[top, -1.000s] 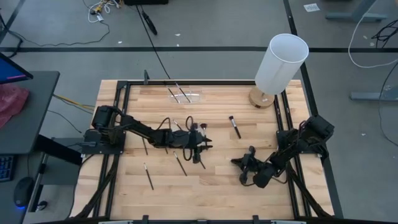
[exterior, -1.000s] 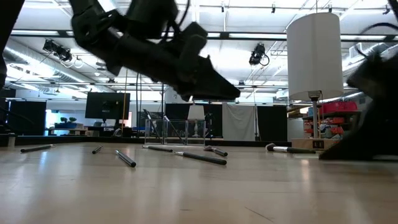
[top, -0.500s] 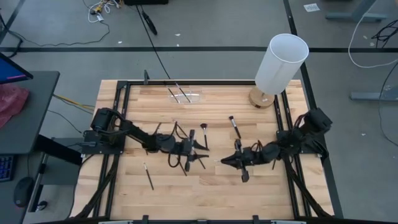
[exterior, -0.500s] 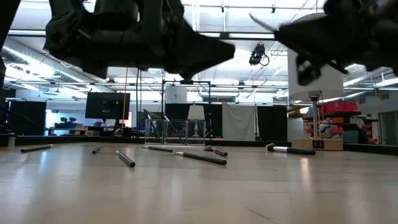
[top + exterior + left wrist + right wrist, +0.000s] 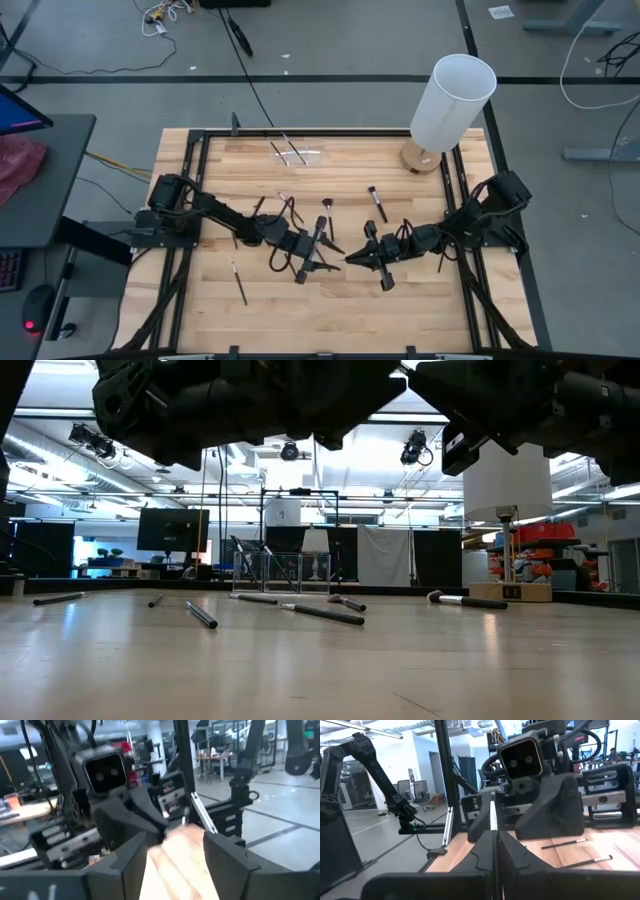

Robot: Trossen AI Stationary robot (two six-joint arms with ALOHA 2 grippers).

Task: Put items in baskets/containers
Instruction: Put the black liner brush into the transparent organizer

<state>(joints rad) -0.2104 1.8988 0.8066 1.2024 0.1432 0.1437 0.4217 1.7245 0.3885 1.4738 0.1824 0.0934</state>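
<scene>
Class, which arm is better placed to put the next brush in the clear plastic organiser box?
Left, probably: it is nearer the box, and the right pincer is shut on a slim stick-handled makeup brush, while the left pincer stands open to take it.

Surface notes: matt black grippers over pale wood.
We see planked, lightly sheened table [image 5: 340, 310]; right gripper [image 5: 495, 851] fingers matt black plastic, pinching a glossy thin brush [image 5: 493, 815] handle between its jaws.

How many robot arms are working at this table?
2. The left arm reaches to the table's middle, its tool open. The right arm reaches in from the opposite side, its tool shut on a brush, facing the left one.
</scene>
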